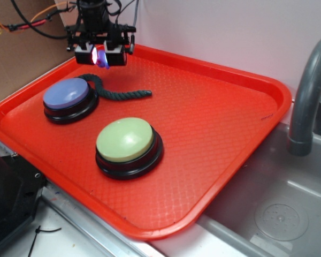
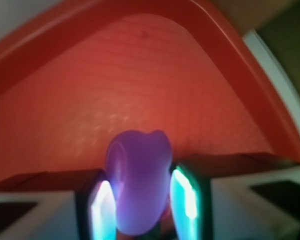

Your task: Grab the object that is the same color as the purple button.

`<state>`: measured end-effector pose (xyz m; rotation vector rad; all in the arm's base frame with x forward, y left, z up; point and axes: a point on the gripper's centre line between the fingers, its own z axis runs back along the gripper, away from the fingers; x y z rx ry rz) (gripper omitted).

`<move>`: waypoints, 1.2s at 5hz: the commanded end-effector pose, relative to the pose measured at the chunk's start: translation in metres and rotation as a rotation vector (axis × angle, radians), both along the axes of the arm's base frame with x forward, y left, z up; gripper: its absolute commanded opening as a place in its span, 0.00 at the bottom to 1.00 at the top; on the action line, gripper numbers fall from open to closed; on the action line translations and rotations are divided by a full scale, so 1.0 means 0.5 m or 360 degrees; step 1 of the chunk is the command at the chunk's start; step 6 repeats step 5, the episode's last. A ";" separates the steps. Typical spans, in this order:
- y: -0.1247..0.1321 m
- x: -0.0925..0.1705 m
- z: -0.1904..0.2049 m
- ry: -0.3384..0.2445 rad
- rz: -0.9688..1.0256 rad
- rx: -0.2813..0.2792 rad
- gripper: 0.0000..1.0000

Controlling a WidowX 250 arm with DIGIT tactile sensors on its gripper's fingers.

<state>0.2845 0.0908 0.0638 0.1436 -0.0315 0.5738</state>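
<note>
1. Gripper (image 1: 102, 55): hangs above the far left corner of the red tray (image 1: 224, 85), clear of the tray floor. In the wrist view the gripper (image 2: 142, 200) fills the lower edge, with the tray corner (image 2: 140, 75) spread out beyond it.

2. Fingers (image 2: 101, 207): two pale, glowing pads drawn in narrowly, one on each side of the purple toy (image 2: 138, 180), both touching it. The toy sits gripped between them.

3. Purple toy (image 1: 102, 57): a small, rounded, lumpy piece, seen in the exterior view as a bright violet spot between the white fingertips. It is held up off the tray, beyond the purple button and above the near end of the rope.

4. Purple button (image 1: 68, 98): a large dome with a blue-purple top and a black base, resting on the tray floor near the tray's left edge, in front of the gripper and below it.

5. Rope (image 1: 115, 91): a dark green twisted length lying flat on the tray, curling round the far side of the purple button, touching or nearly touching its base, and running off to the right.

6. Green button (image 1: 127, 146): same shape, pale green top, standing on the tray to the near right of the purple button, apart from it.

7. Sink (image 1: 278, 209): grey basin beside the tray's right edge, with a grey faucet (image 1: 307, 96) rising over it.
</note>
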 end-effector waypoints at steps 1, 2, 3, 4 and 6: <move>-0.082 -0.022 0.131 -0.0062 -0.0485 -0.0055 0.00; -0.144 -0.063 0.185 -0.0172 -0.0586 -0.0057 0.00; -0.176 -0.114 0.225 -0.0251 -0.0633 -0.0123 0.00; -0.183 -0.141 0.226 -0.0257 -0.0516 -0.0194 0.00; -0.170 -0.141 0.204 -0.0198 -0.0435 -0.0244 0.00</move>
